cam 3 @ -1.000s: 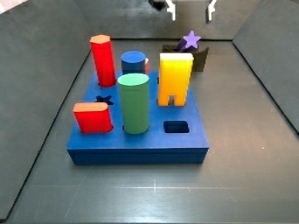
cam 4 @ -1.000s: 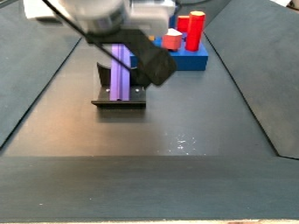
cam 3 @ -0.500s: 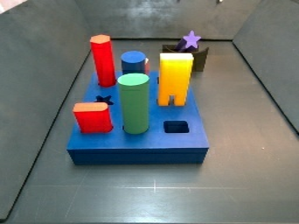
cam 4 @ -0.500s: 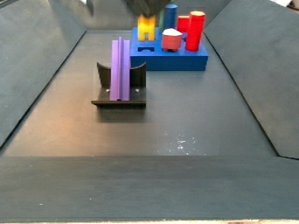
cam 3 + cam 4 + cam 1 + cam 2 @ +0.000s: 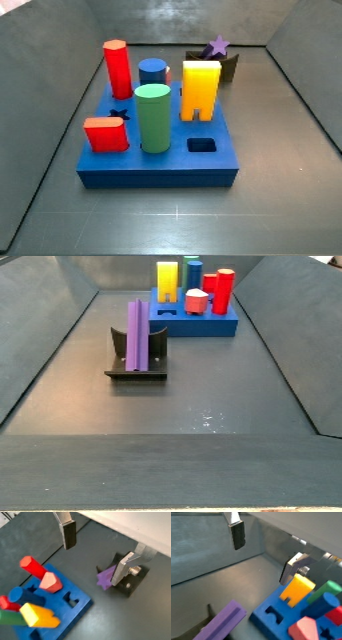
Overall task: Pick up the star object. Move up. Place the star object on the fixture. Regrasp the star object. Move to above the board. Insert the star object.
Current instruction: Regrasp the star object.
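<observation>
The star object (image 5: 138, 336), a long purple ridged prism, lies slanted in the dark fixture (image 5: 138, 373); its star-shaped top (image 5: 218, 46) shows behind the yellow block. The blue board (image 5: 160, 165) with dark shaped holes lies on the floor beside it. My gripper (image 5: 93, 564) shows only in both wrist views, high above the floor. It is open, with bare floor between its fingers (image 5: 69, 534). In a wrist view the star object (image 5: 105, 578) appears past one finger, apart from it. The star object (image 5: 223, 622) and board (image 5: 271, 619) lie well below the gripper (image 5: 262, 563).
On the board stand a red hexagonal post (image 5: 118, 66), a blue cylinder (image 5: 152, 72), a green cylinder (image 5: 152, 118), a yellow arch block (image 5: 201, 88) and a red block (image 5: 106, 134). Sloped dark walls enclose the floor on all sides.
The gripper, a second ago just above the star object in the side views, has risen out of both. The star object stays slanted in the fixture.
</observation>
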Controlling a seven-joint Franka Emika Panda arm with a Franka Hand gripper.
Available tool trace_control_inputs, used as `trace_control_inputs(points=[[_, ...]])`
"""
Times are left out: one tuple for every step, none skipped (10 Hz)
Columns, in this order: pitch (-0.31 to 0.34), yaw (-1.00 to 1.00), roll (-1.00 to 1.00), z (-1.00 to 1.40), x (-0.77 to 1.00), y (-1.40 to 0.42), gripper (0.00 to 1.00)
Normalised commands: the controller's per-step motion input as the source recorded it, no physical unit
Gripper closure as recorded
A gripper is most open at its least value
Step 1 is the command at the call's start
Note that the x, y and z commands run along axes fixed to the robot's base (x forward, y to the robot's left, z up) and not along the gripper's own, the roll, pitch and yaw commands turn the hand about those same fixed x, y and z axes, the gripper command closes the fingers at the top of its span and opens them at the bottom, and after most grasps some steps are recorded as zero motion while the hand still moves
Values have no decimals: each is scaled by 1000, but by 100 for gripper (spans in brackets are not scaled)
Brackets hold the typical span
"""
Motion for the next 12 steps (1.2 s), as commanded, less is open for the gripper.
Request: trace_control_inputs(points=[[35,25,1000,31,-22,-20,0],[31,26,1000,6,-7,-32,0],[30,27,1000,14,-6,-21,0],[27,28,1000,15,-3,-16,0],[27,29,1000,16,0,-13,0],[33,31,1000,15,2,-14,0],[39,34,1000,12,6,-16,0],[47,36,1000,8,16,-17,0],[55,39,1000,3,29,-22,0],[69,44,1000,4,46,-25,0],[84,50,1000,-1,59,-28,0],[102,57,1000,2,70,-32,0]])
